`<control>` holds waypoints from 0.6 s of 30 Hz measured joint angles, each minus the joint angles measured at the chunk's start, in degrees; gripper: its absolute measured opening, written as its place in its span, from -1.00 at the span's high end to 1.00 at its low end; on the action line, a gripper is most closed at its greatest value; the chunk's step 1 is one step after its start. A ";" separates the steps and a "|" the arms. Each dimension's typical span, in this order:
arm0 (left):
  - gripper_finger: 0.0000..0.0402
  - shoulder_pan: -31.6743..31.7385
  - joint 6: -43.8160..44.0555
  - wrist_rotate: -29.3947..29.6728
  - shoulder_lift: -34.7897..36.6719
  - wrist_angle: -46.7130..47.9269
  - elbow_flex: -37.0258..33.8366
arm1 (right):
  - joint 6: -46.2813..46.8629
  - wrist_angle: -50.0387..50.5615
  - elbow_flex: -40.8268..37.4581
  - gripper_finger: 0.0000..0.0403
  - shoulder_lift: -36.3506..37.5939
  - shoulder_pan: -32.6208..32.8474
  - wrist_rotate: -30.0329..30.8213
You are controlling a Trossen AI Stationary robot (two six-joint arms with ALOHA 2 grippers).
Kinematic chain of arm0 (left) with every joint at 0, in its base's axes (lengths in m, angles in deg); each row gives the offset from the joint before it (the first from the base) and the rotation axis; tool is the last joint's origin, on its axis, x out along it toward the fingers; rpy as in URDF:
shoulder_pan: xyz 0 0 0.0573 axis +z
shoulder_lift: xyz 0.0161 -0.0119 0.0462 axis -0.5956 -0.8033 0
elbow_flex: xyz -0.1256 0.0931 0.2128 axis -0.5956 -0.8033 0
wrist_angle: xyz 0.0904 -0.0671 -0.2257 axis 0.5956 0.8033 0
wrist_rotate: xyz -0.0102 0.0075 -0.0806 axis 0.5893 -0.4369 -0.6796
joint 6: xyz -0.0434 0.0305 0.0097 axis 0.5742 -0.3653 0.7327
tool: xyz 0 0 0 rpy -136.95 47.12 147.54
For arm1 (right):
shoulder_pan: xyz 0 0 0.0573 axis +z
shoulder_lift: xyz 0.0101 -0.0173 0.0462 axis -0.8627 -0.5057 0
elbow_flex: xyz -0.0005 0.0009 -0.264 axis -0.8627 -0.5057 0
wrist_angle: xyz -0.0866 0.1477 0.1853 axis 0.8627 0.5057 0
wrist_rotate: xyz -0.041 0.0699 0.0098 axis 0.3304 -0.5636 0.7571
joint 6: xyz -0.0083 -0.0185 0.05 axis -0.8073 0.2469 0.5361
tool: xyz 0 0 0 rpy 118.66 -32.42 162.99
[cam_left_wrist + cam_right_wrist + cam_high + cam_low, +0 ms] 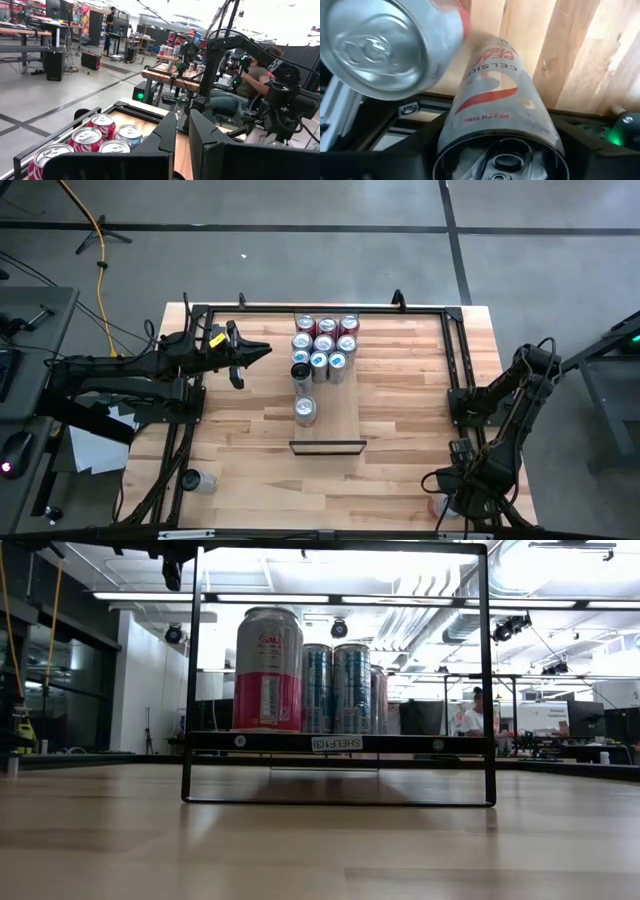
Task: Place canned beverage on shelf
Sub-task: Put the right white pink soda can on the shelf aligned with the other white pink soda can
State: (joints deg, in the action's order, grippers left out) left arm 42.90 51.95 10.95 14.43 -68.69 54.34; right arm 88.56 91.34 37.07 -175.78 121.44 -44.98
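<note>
High view — shelf [340, 405] mid-table, cans [325, 345] clustered at its far end; left gripper [255, 350] pressed together beside them, right gripper [450, 502] at the near right corner. Right wrist view — a white can [500, 105] between its fingers; grip unclear.

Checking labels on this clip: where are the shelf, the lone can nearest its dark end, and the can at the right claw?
Shelf [345, 415], high view, bare wood beside the cans.
Lone can [305, 410], high view, its silver top.
White can [495, 90], right wrist view, its printed side, lying between the right claw's fingers.
</note>
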 joint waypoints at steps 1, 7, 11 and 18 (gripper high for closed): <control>1.00 0.00 0.00 0.02 0.00 0.02 0.00 | -0.03 0.75 0.19 -0.25 0.00 -0.40 -0.07; 1.00 -0.01 -0.04 0.12 0.00 0.00 0.00 | -5.47 6.36 4.54 -0.20 -0.04 -5.37 1.30; 1.00 -0.02 -0.07 0.13 0.00 -0.02 0.00 | -11.68 11.14 9.31 -0.20 -0.04 -11.98 4.92; 1.00 -0.02 -0.09 0.13 0.00 -0.02 0.00 | -20.91 18.26 18.28 -0.20 0.02 -30.34 5.67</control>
State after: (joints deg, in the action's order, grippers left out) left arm 42.88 51.87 11.08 14.43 -68.71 54.34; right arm 67.65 109.60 55.35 -175.76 91.09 -39.31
